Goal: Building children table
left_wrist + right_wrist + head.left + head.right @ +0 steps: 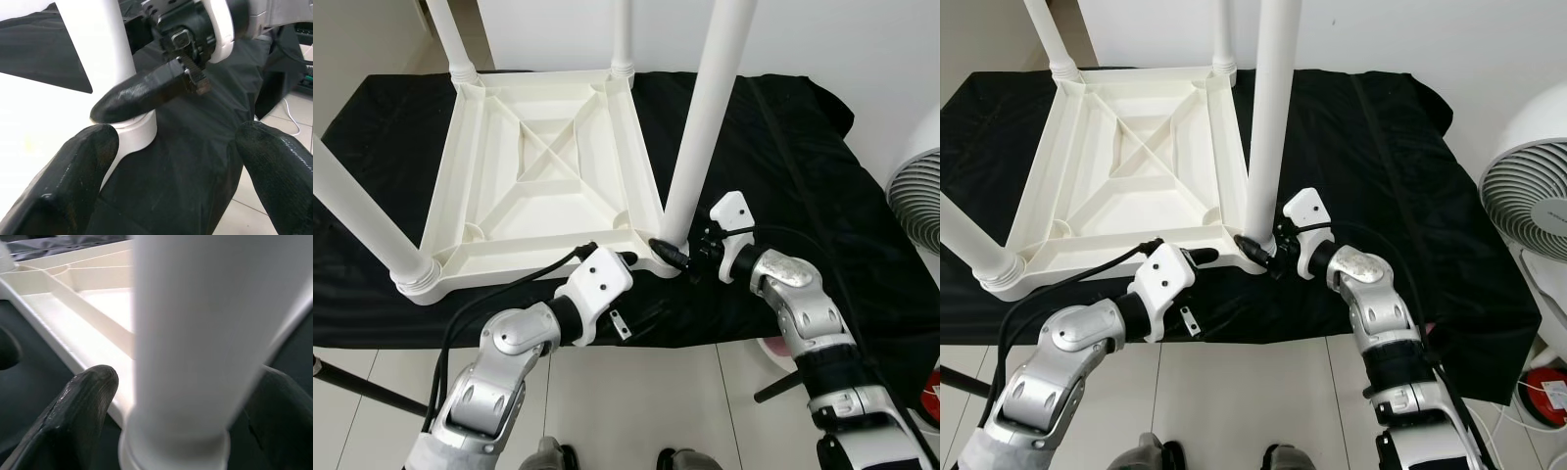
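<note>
Both claws work at the near right corner of the upturned white children's table (543,166), which lies top-down on a black cloth (783,186) with its ribbed underside facing up. Right gripper (669,251) has its two black fingers spread either side of the base of the near right leg (705,117); the wrist view has one finger (80,411) on each flank of the white tube, around it, though whether the pads actually press on it I cannot tell. That leg stands upright in its corner socket. Left gripper (628,258) sits just beside it at the table's near edge, its fingers (73,186) apart and holding nothing, with one of them close against the leg's collar (139,134). Three other legs rise from the remaining corners: the near left leg (362,220) and two far ones (450,39). A white fan (1528,206) stands off to the right past the cloth, over pale floor tiles (636,401).
</note>
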Controlling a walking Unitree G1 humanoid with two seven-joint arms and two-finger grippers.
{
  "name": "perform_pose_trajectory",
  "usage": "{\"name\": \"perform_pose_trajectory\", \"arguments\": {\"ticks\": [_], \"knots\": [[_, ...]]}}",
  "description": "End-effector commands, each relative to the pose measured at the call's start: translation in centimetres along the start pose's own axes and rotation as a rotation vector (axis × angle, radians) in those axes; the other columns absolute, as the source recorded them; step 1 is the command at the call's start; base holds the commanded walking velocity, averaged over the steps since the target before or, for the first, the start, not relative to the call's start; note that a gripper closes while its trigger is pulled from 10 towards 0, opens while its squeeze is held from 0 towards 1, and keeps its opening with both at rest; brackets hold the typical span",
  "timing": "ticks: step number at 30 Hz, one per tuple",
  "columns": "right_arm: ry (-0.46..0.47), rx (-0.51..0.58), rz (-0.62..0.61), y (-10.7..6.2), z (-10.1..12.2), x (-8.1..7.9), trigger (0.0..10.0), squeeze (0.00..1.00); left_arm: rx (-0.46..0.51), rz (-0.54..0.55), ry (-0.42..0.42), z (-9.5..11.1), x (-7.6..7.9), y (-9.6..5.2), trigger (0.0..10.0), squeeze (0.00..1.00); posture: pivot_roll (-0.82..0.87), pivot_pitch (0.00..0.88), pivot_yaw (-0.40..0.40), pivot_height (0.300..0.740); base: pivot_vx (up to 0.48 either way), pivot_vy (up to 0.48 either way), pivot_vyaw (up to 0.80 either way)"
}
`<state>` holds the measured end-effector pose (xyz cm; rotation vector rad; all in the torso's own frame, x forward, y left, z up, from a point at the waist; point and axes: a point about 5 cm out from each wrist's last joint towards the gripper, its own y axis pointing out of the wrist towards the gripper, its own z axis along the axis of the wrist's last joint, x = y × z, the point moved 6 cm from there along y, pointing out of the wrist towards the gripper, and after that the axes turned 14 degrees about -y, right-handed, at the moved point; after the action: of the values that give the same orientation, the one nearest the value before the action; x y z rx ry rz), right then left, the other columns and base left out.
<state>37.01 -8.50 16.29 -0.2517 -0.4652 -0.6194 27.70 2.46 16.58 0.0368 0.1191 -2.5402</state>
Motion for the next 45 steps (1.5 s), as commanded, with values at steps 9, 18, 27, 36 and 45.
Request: {"name": "perform_pose_trajectory", "arguments": {"ticks": [9, 18, 27, 36, 45], "knots": [[-0.018, -0.009, 0.099, 2.0, -0.6, -0.8, 3.6, 0.00, -0.009, 0.006, 0.002, -0.1, 0.2, -0.1, 10.0, 0.00, -0.04, 0.087, 0.036, 0.740, 0.000, 0.000, 0.00], [-0.015, -0.021, 0.152, 1.7, -1.7, -1.4, 0.0, 0.00, -0.001, 0.004, 0.005, 0.2, 0.3, 0.1, 10.0, 0.00, -0.04, 0.083, 0.035, 0.740, 0.000, 0.000, 0.00], [0.049, -0.038, -0.051, 1.2, -2.2, 0.7, 10.0, 0.00, 0.006, -0.007, 0.004, 0.3, 0.4, 0.6, 10.0, 0.00, -0.06, 0.081, 0.037, 0.740, 0.000, 0.000, 0.00], [0.251, -0.045, -0.399, 1.5, -1.4, 0.5, 10.0, 0.00, 0.004, -0.012, 0.000, 0.1, 0.5, 0.8, 10.0, 0.00, -0.08, 0.077, 0.036, 0.740, 0.000, 0.000, 0.00], [0.244, -0.142, -0.678, 1.0, -1.3, -0.4, 10.0, 0.00, 0.009, -0.014, 0.001, 0.1, 0.5, 0.9, 10.0, 0.00, -0.08, 0.076, 0.030, 0.740, 0.000, 0.000, 0.00]]}}
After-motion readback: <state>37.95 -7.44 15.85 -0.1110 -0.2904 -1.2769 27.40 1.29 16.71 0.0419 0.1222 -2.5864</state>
